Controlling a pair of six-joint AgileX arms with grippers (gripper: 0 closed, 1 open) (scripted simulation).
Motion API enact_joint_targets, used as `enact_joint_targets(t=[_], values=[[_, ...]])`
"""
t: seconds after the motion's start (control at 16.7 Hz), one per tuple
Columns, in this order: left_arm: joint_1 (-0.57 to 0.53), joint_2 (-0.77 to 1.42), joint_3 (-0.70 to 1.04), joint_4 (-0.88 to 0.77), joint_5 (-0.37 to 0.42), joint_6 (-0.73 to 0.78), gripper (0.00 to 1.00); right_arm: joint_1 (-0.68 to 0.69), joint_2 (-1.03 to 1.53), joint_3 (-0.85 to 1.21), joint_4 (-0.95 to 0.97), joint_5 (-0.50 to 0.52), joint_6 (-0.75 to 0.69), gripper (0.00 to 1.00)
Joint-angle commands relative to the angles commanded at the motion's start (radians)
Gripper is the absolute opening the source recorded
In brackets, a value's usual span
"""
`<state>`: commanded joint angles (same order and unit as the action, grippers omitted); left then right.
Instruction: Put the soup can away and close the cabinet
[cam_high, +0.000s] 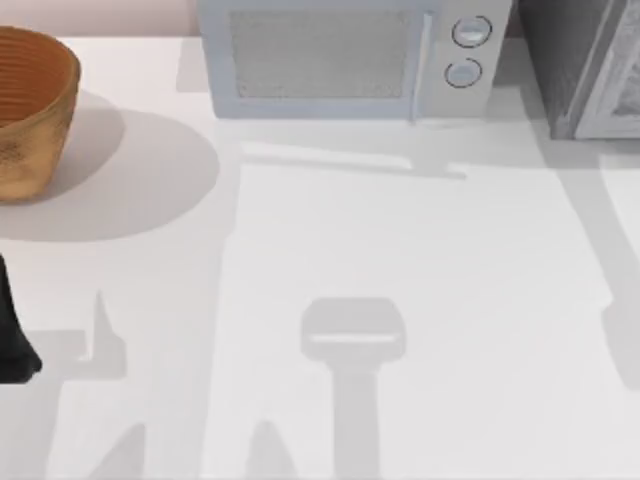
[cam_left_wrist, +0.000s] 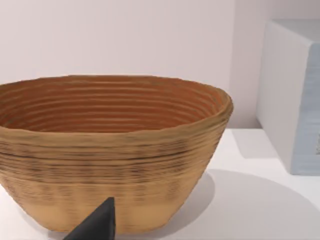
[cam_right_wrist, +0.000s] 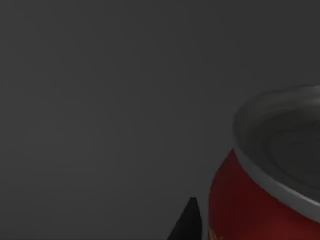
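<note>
The soup can (cam_right_wrist: 260, 205) is red with a silver rimmed top and shows very close in the right wrist view, against a dark grey surface. A black part of my right gripper (cam_right_wrist: 187, 222) sits just beside the can, with a thin dark gap between them. The cabinet (cam_high: 580, 65) is the dark grey speckled box at the table's back right corner, with its pale framed door panel (cam_high: 620, 85) at the right edge. My left arm (cam_high: 15, 340) is parked at the table's left edge, and my left gripper (cam_left_wrist: 97, 225) faces the basket.
A woven brown basket (cam_high: 30, 110) stands at the back left. A light grey microwave (cam_high: 350, 55) with two round knobs (cam_high: 468, 50) sits at the back middle. The white table (cam_high: 400, 250) carries only arm shadows across its middle and front.
</note>
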<state>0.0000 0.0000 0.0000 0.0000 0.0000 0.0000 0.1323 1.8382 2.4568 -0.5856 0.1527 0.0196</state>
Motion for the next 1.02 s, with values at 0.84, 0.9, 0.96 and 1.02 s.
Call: enact_joint_targets(t=[0.84,0.9,0.96,1.02], values=[[0.0,0.0,0.0,0.0,0.0,0.0,1.0,-0.035,0.252,0.314,-0.095,-0.03,-0.002,0.23],[0.0,0.0,0.0,0.0,0.0,0.0,1.0,-0.035,0.252,0.314,-0.095,-0.03,-0.002,0.3],[0.0,0.0,0.0,0.0,0.0,0.0,1.0,-0.035,0.252,0.314,-0.095,-0.03,-0.002,0.38],[0.0,0.0,0.0,0.0,0.0,0.0,1.0,-0.035,0.252,0.314,-0.095,-0.03,-0.002,0.45]])
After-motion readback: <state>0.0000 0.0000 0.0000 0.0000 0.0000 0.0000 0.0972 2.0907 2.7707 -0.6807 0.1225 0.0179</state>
